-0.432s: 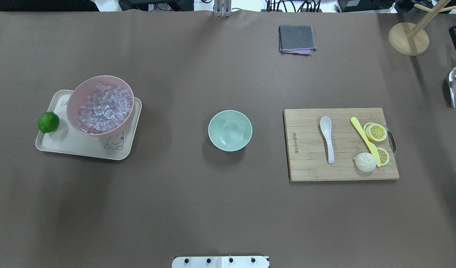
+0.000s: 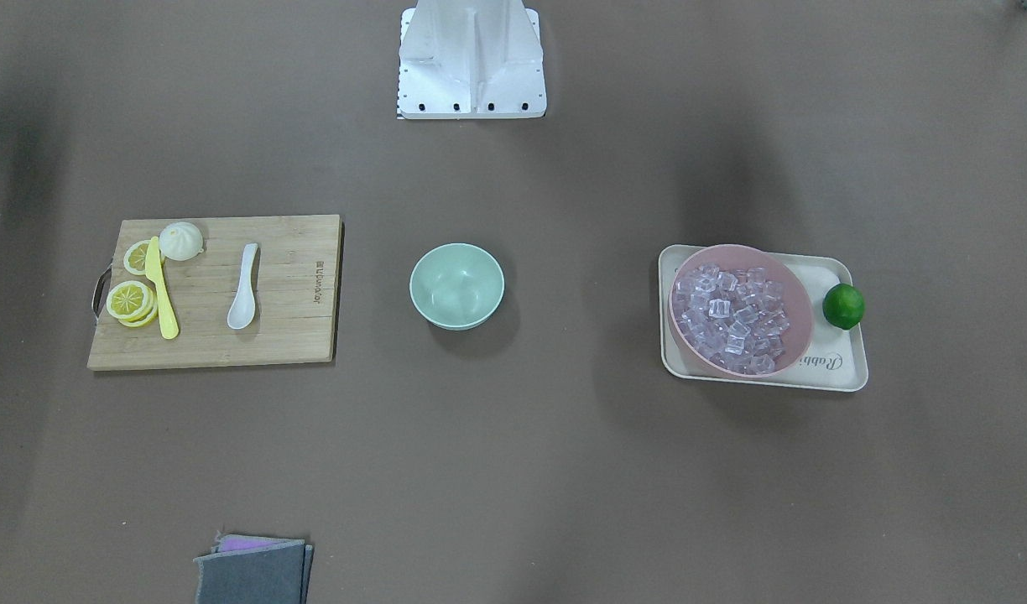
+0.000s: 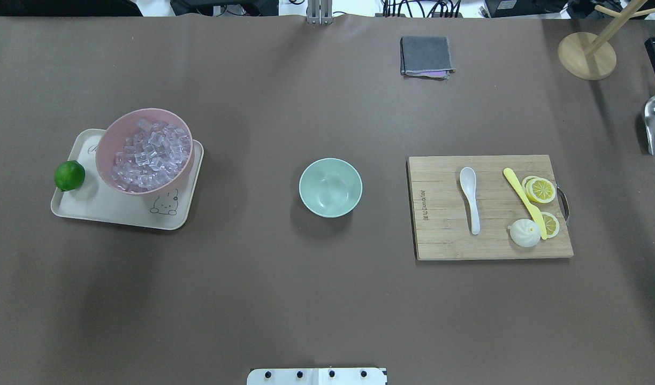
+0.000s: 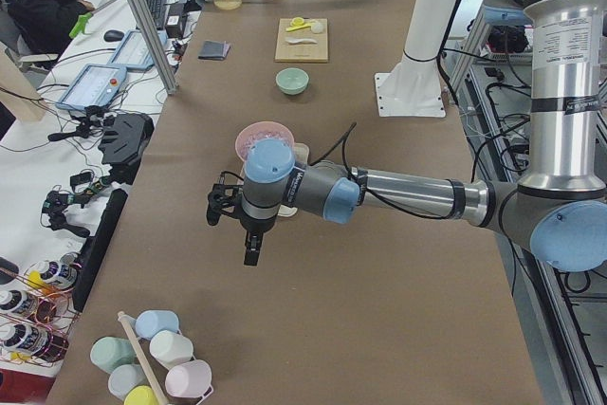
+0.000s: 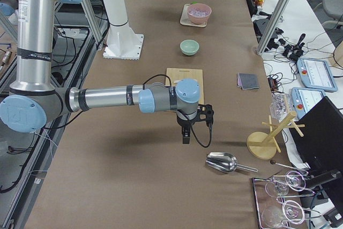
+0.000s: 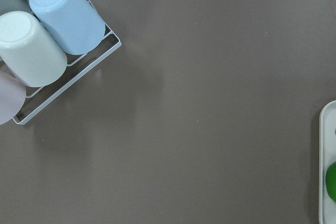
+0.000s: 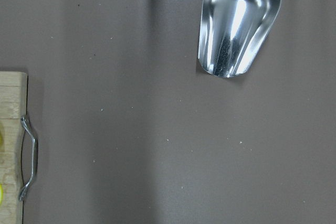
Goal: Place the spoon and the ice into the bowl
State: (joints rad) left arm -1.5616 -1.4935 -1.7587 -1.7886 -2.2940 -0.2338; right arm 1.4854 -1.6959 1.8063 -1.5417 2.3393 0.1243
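The white spoon (image 3: pixel 469 198) lies on the wooden cutting board (image 3: pixel 440 235), also seen in the front-facing view (image 2: pixel 243 288). The mint-green bowl (image 3: pixel 330 187) stands empty at the table's middle (image 2: pixel 456 285). Many clear ice cubes (image 3: pixel 148 155) fill the pink bowl (image 3: pixel 156 188) on the beige tray (image 3: pixel 92 206). My left gripper (image 4: pixel 251 251) hangs over the bare table beyond the tray's end, far from the ice. My right gripper (image 5: pixel 185 137) hangs past the board's handle end, near the metal scoop (image 5: pixel 222 162). I cannot tell whether either is open or shut.
A lime (image 3: pixel 69 175) sits on the tray's edge. A yellow knife (image 3: pixel 523 200), lemon slices (image 3: pixel 541 190) and a bun (image 3: pixel 524 233) lie on the board. A folded grey cloth (image 3: pixel 426 55), a wooden stand (image 3: pixel 587 55) and a cup rack (image 6: pixel 47 40) stand at the edges.
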